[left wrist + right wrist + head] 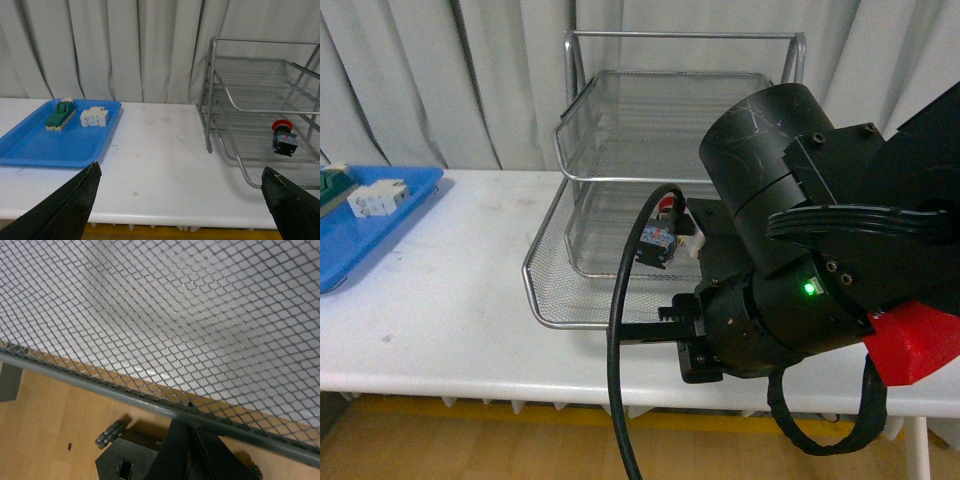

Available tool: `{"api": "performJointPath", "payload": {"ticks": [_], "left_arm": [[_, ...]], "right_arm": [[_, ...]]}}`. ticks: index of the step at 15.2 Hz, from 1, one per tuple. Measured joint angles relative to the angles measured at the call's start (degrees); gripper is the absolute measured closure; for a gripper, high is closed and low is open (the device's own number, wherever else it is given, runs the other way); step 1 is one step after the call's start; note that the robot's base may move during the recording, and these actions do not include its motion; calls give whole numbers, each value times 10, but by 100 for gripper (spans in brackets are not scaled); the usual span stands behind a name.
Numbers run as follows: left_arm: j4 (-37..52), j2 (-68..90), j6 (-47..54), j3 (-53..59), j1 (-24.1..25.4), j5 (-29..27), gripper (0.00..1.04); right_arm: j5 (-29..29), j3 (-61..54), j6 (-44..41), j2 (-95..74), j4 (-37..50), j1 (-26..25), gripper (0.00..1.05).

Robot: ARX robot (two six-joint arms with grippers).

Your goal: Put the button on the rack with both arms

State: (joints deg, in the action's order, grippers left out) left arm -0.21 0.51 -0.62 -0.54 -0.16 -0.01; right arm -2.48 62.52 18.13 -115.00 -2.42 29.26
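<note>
A white counter (450,300) carries a silver wire rack (620,140). The red-capped button (284,138) already lies in the rack's pulled-out middle tray, apart from both grippers. Left gripper (182,200) spread wide, empty. Right gripper: shut. Placement looks done; the tray perhaps remains to be slid in.

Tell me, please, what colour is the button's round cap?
Red; the button shows best in the left wrist view, lying in the rack.

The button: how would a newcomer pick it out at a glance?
Find the silver wire-mesh rack on the white table. The button lies in its middle tray, apart from both grippers. Its red mushroom cap and dark, blue-flecked body are the only colour among bare mesh.
</note>
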Motion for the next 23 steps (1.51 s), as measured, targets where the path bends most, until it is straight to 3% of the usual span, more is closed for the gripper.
{"api": "performJointPath", "payload": {"ticks": [13,20,23], "left_arm": [[0,0,0,0,0,0,7],[0,0,0,0,0,0,7],[0,0,0,0,0,0,7]], "right_arm": [[6,161,-43,-92,-11,-88,103],[2,246,-69,-143,-26,-112,103],[-1,227,-57,-134,-7,-112,103]]}}
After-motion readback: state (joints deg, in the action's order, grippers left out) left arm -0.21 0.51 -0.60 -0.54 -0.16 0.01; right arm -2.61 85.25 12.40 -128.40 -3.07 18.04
